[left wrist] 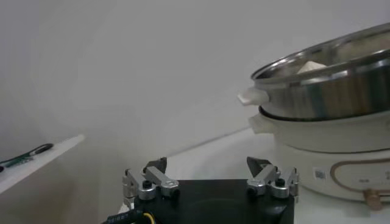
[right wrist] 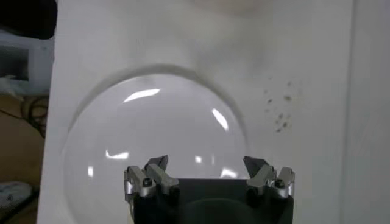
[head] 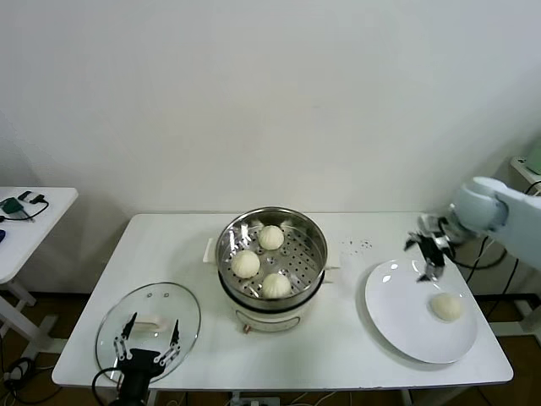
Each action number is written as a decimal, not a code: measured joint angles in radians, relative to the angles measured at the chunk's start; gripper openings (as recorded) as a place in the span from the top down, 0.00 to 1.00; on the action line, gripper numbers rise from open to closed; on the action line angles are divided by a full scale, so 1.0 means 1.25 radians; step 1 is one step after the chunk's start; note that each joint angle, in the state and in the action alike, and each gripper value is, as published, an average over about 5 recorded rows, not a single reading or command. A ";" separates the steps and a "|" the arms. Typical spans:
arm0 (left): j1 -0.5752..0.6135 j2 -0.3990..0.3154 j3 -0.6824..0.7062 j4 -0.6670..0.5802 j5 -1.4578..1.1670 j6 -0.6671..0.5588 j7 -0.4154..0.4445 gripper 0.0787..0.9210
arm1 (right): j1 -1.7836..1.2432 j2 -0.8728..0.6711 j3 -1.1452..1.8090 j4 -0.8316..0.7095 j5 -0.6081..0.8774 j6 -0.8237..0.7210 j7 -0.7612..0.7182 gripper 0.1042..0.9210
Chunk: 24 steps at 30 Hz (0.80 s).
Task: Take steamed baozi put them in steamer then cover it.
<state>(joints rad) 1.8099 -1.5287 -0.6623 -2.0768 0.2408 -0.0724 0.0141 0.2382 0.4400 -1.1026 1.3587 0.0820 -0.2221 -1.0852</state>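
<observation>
white table [head: 355, 338] before a bare wall [head: 270, 93]; right hand [head: 429, 247] and left hand [head: 150, 345] spread wide, holding nothing.

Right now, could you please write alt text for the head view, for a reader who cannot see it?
A steel steamer on a white table holds three baozi, and a fourth bun lies on a white plate at right. The open right gripper hovers over that plate; the open left gripper is over the glass lid.

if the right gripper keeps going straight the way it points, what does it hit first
Most likely the white plate: the right gripper, fingers open and empty, points down at its bare surface. The last baozi sits off that line, though depth is hard to judge.
</observation>
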 measured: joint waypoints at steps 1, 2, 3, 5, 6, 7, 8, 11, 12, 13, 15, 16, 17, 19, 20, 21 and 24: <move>0.000 -0.001 0.000 0.000 0.001 0.000 0.000 0.12 | -0.028 -0.004 0.023 -0.010 -0.010 0.003 -0.003 0.12; 0.000 -0.001 0.000 0.000 0.003 0.001 0.000 0.12 | -0.054 -0.007 0.046 -0.019 -0.020 0.006 -0.005 0.12; 0.000 -0.002 0.001 0.000 0.004 0.001 0.000 0.12 | -0.078 -0.009 0.067 -0.029 -0.030 0.010 -0.007 0.12; 0.000 -0.003 0.001 0.001 0.007 0.002 0.000 0.12 | -0.122 -0.011 0.108 -0.049 -0.049 0.018 -0.009 0.12; 0.000 -0.004 0.001 0.002 0.008 0.003 0.000 0.12 | -0.140 -0.011 0.127 -0.058 -0.058 0.022 -0.010 0.12; 0.000 -0.004 0.002 0.002 0.009 0.003 0.000 0.12 | -0.157 -0.010 0.145 -0.068 -0.066 0.026 -0.011 0.12; -0.001 -0.005 0.002 0.003 0.011 0.003 0.000 0.12 | -0.172 -0.009 0.161 -0.079 -0.074 0.029 -0.011 0.12; -0.001 -0.007 0.002 0.006 0.016 0.004 0.000 0.12 | -0.208 -0.001 0.199 -0.106 -0.093 0.037 -0.014 0.12; -0.002 -0.008 0.002 0.007 0.017 0.004 0.000 0.12 | -0.218 0.002 0.209 -0.114 -0.099 0.039 -0.015 0.12; -0.002 -0.008 0.002 0.007 0.018 0.005 0.000 0.12 | -0.226 0.005 0.218 -0.121 -0.104 0.041 -0.016 0.12; -0.003 -0.009 0.002 0.008 0.019 0.005 0.000 0.12 | -0.242 0.011 0.234 -0.136 -0.116 0.045 -0.018 0.12; -0.003 -0.009 0.002 0.009 0.019 0.006 0.000 0.12 | -0.250 0.015 0.242 -0.143 -0.121 0.047 -0.018 0.12; -0.004 -0.009 0.002 0.009 0.020 0.006 0.000 0.12 | -0.257 0.018 0.249 -0.150 -0.127 0.050 -0.019 0.12; -0.005 -0.009 0.001 0.010 0.020 0.007 0.000 0.12 | -0.270 0.026 0.264 -0.164 -0.137 0.055 -0.019 0.12; -0.005 -0.009 0.001 0.010 0.020 0.007 0.000 0.12 | -0.275 0.030 0.271 -0.170 -0.143 0.057 -0.019 0.12; -0.006 -0.009 0.001 0.011 0.020 0.007 0.000 0.12 | -0.280 0.035 0.277 -0.177 -0.148 0.059 -0.019 0.12; -0.007 -0.009 0.001 0.012 0.022 0.009 0.000 0.12 | -0.293 0.048 0.293 -0.194 -0.161 0.064 -0.020 0.12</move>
<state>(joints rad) 1.8008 -1.5403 -0.6611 -2.0615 0.2679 -0.0613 0.0136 -0.1275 0.4999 -0.7364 1.1156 -0.1197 -0.1419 -1.1107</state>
